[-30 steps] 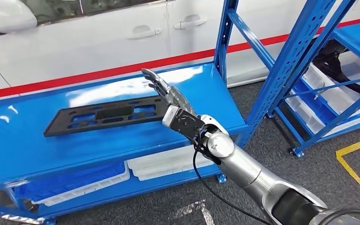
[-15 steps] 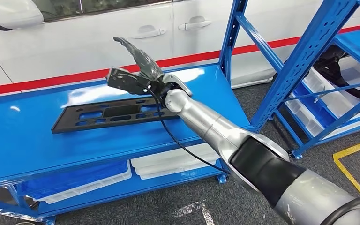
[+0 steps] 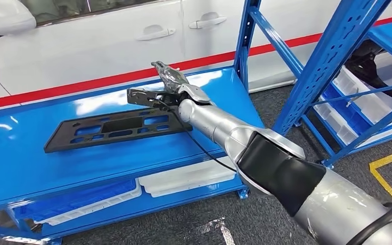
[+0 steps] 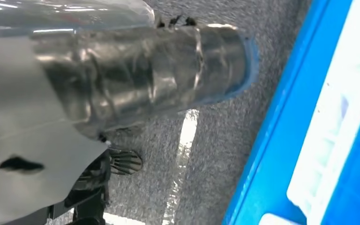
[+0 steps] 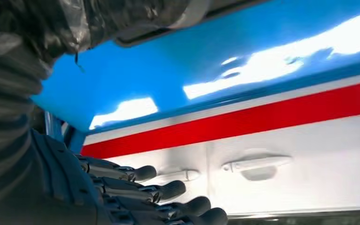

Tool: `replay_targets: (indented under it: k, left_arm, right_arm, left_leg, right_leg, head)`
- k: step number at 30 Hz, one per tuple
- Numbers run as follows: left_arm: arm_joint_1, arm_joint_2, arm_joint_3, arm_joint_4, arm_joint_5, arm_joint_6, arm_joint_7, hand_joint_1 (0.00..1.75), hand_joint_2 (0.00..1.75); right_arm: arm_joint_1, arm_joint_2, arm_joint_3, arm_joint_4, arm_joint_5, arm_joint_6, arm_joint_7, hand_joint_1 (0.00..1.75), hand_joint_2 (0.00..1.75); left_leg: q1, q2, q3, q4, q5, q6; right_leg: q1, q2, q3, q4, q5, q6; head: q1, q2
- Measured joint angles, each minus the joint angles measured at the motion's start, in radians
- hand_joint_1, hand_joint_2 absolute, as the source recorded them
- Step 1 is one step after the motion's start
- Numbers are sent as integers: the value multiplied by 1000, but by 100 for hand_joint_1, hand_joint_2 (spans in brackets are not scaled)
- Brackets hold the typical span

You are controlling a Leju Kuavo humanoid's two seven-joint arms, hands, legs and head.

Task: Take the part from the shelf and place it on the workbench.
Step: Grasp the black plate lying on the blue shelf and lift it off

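The black slotted part (image 3: 113,127) lies flat on the blue workbench (image 3: 219,94). My right arm reaches in across the bench, and my right hand (image 3: 166,84) hovers just above the part's far right end. Its fingers (image 5: 168,199) are stretched out and apart, and they hold nothing. In the right wrist view the glossy bench top (image 5: 178,61) and the white car door lie beyond the fingers. Dark blurred shapes that may be my left hand (image 4: 91,187) hang over the grey floor; how its fingers lie is unclear.
A white car with a red stripe (image 3: 107,79) stands close behind the bench. White bins (image 3: 184,176) sit on the bench's lower level. A blue shelf rack (image 3: 337,61) with white trays stands to the right. A yellow floor line (image 3: 388,173) runs at the far right.
My right hand swung from beside the part's right end up over it, then came down lower near its far right end. The part stayed flat. The camera shifted slightly.
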Motion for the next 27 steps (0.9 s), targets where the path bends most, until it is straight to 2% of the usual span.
replay_targets:
  k: [2, 3, 4, 5, 6, 7, 8, 10, 13, 14, 16, 17, 18, 19, 20, 22, 23, 24, 27]
  left_arm:
    - [-1, -1, 0, 0, -3, -1, 1, 0, 0]
    - [-1, -1, 0, 0, -4, -1, 2, 0, 0]
    - [0, -2, 0, 0, -7, -1, 3, 0, 0]
    - [0, -2, 0, 0, -10, -1, 5, 0, 0]
    - [-1, -2, 0, 0, -14, -1, 8, 0, 0]
    - [-3, -1, 0, 0, -17, -1, 12, 0, 0]
    - [-5, -1, 0, 0, -20, -1, 16, 0, 0]
    - [-8, 0, 0, 0, -24, -1, 23, 0, 0]
    - [-7, -2, 0, 0, -26, -1, 29, 0, 0]
    - [-7, -2, -1, 0, -27, -1, 30, 0, 0]
    - [-8, -3, -5, 0, -27, -1, 31, 0, 0]
    - [-8, -3, -8, 0, -27, -1, 32, 0, 0]
    - [-7, -4, -12, 0, -27, -1, 32, 0, 0]
    - [-6, -5, -15, 0, -27, -1, 32, 0, 0]
    - [-4, -5, -17, 0, -27, -1, 33, 0, 0]
    - [-3, -6, -18, 0, -29, 0, 33, 0, 0]
    - [-4, -6, -18, 0, -29, 0, 32, 0, 0]
    - [-5, -5, -18, 0, -30, 0, 32, 0, 0]
    - [-2, -4, -18, 0, -32, 1, 31, 0, 0]
  right_arm:
    - [4, 0, 4, 21, 19, 14, 7, 0, 175]
    - [8, -1, 6, 32, 28, 20, 9, 0, 175]
    - [13, -1, 7, 41, 37, 28, 10, 0, 175]
    - [17, -2, 7, 48, 42, 36, 10, 0, 175]
    - [19, -2, 7, 53, 45, 48, 10, 0, 175]
    - [20, -2, 7, 59, 46, 62, 9, 0, 175]
    - [21, -2, 7, 64, 42, 76, 8, 0, 175]
    - [27, -2, 8, 75, 19, 91, -5, 0, 175]
    - [38, -1, 8, 83, -36, 85, -40, 0, 175]
    - [38, -1, 8, 84, -45, 83, -47, 0, 175]
    - [38, -1, 7, 89, -51, 81, -52, 0, 175]
    - [41, -1, 8, 91, -51, 81, -52, 0, 131]
    - [45, -1, 8, 94, -53, 80, -53, 0, 87]
    - [49, -1, 8, 96, -57, 78, -55, 0, 44]
    - [51, -1, 8, 97, -63, 73, -60, 0, 0]
    - [50, -1, 7, 99, -86, 49, -84, 0, 0]
    - [48, 1, 7, 99, -101, 32, -100, 0, 0]
    - [46, 2, 6, 98, -115, 16, -117, 0, 0]
    - [43, 5, -2, 96, -149, -24, -156, 0, 0]
  left_leg:
    - [3, 3, -67, 126, -44, -6]
    - [3, 4, -89, 158, -45, -6]
    - [2, 4, -92, 151, -26, -3]
    - [1, 4, -77, 106, 8, 3]
    - [-3, 3, -47, 35, 50, 13]
    - [-7, 3, -15, -33, 79, 25]
    - [-11, 3, 11, -87, 96, 36]
    - [-18, 3, 35, -128, 96, 50]
    - [-11, 6, 58, -164, 108, 53]
    - [-7, 8, 67, -177, 112, 54]
    - [-4, 10, 73, -184, 114, 56]
    - [-3, 11, 73, -183, 113, 56]
    - [-2, 11, 73, -179, 110, 55]
    - [1, 10, 73, -174, 107, 52]
    - [5, 9, 72, -166, 102, 47]
    - [9, 7, 63, -138, 85, 30]
    - [9, 6, 56, -123, 77, 22]
    - [7, 5, 51, -113, 71, 15]
    - [9, 5, 48, -108, 66, 5]
  right_leg:
    - [1, 3, 2, 0, -2, -4]
    - [2, 5, 3, 0, -3, -5]
    - [4, 6, 5, 0, -4, -6]
    - [6, 8, 8, 0, -5, -6]
    - [8, 10, 11, -1, -7, -6]
    - [9, 11, 13, -2, -8, -6]
    - [9, 12, 14, -4, -8, -3]
    - [7, 12, 16, -10, -7, 4]
    - [8, 8, 18, -7, -14, 19]
    - [8, 6, 6, 19, -31, 24]
    - [5, 3, -47, 131, -86, 34]
    - [2, 3, -78, 192, -108, 39]
    - [-2, 2, -99, 232, -115, 45]
    - [-6, 0, -102, 235, -104, 51]
    - [-11, -2, -85, 199, -77, 57]
    - [-17, -4, -28, 81, -28, 66]
    - [-18, -2, -8, 42, -17, 62]
    - [-18, 0, 1, 23, -17, 55]
    - [-16, 4, 1, 25, -19, 28]
  head:
    - [0, 0]
    - [0, 0]
    - [0, 0]
    - [0, 0]
    - [0, 0]
    - [0, 0]
    - [0, 0]
    - [0, 0]
    - [1, 0]
    - [1, 0]
    - [1, 0]
    - [1, 0]
    - [1, 0]
    - [1, 0]
    - [1, 0]
    - [1, 0]
    - [1, 0]
    - [0, 0]
    - [-2, 0]
